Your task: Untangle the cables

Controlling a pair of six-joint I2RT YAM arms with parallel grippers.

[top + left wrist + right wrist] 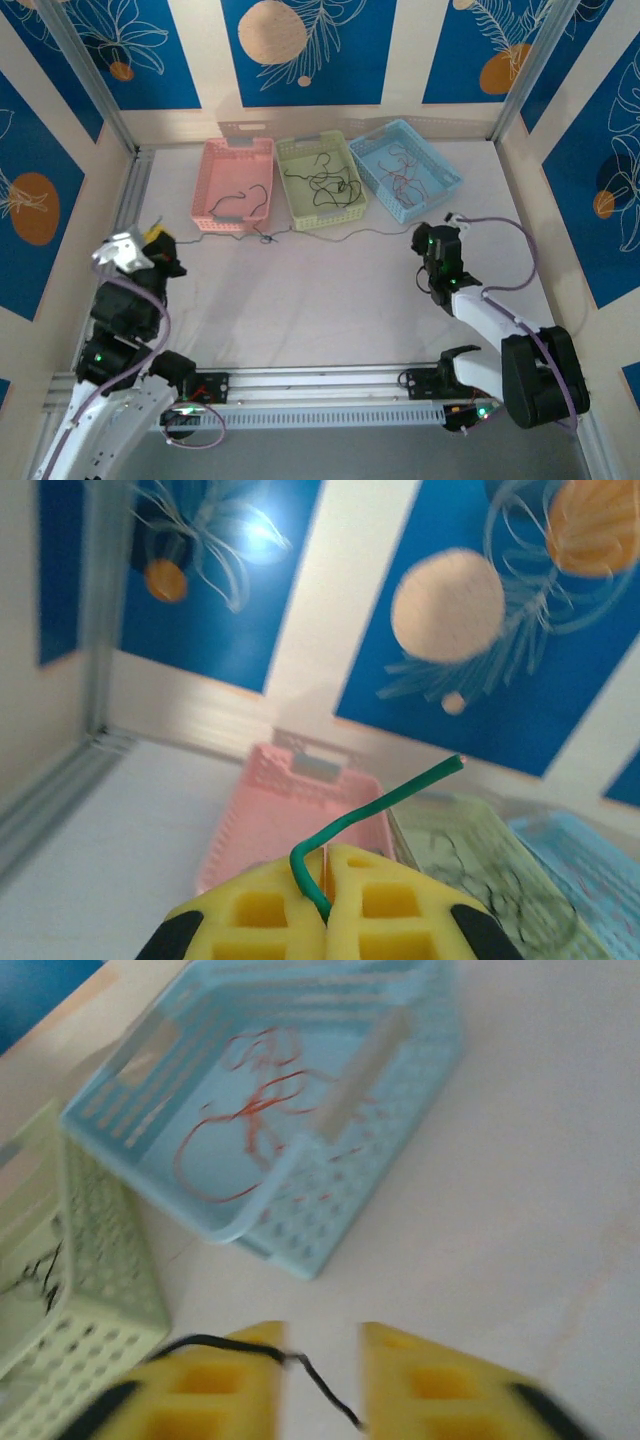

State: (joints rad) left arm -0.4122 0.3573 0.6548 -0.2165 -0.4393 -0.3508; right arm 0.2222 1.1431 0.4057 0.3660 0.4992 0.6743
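My left gripper (328,880) is shut on a green cable (390,800), whose free end curves up and to the right above the yellow fingers. That gripper (152,248) is raised at the table's left side. On the right, my right gripper (322,1380) stands open over the table. A thin black cable (330,1390) drapes over its left finger and crosses the gap, not pinched. From this gripper (432,248) the black cable (340,234) runs left along the table towards the baskets. Red cables (250,1120) lie in the blue basket (340,1200).
Three baskets stand in a row at the back: pink (205,190) with two dark cables (240,200), green (288,190) with tangled black cables (325,183), and blue (445,165). Frame walls enclose the table on three sides.
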